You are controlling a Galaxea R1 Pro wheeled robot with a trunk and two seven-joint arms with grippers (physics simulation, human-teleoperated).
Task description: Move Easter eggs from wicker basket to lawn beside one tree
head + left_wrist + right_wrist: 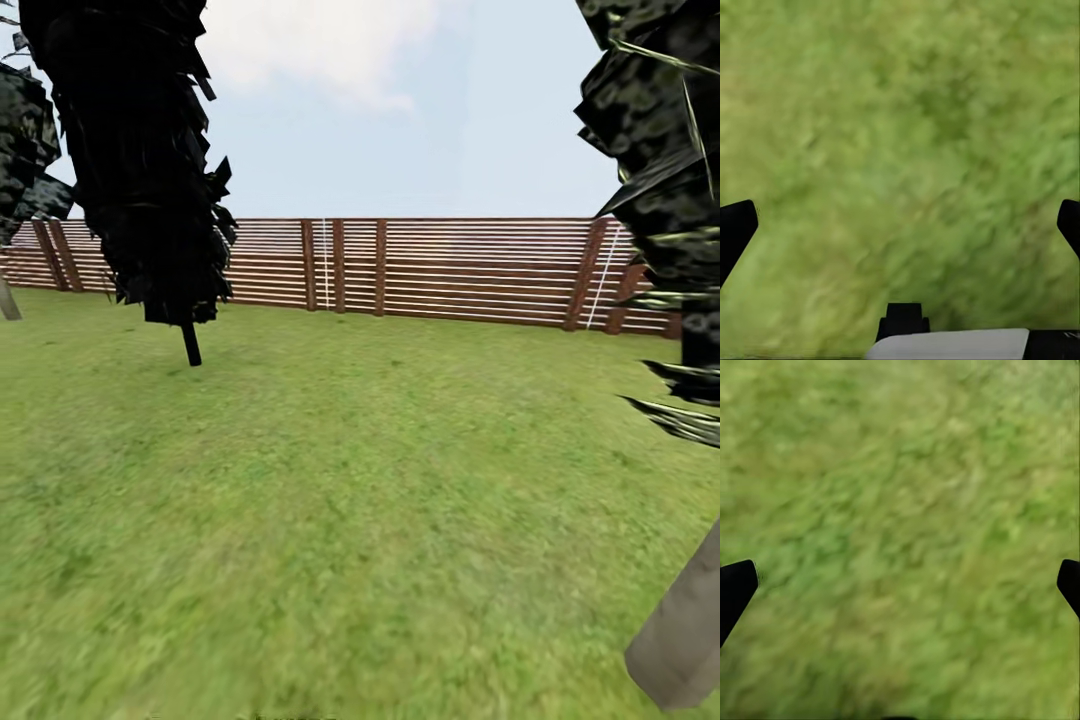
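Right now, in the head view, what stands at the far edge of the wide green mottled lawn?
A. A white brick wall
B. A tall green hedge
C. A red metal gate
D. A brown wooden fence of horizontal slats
D: a brown wooden fence of horizontal slats runs across the far side of the lawn, behind the dark cone-shaped tree.
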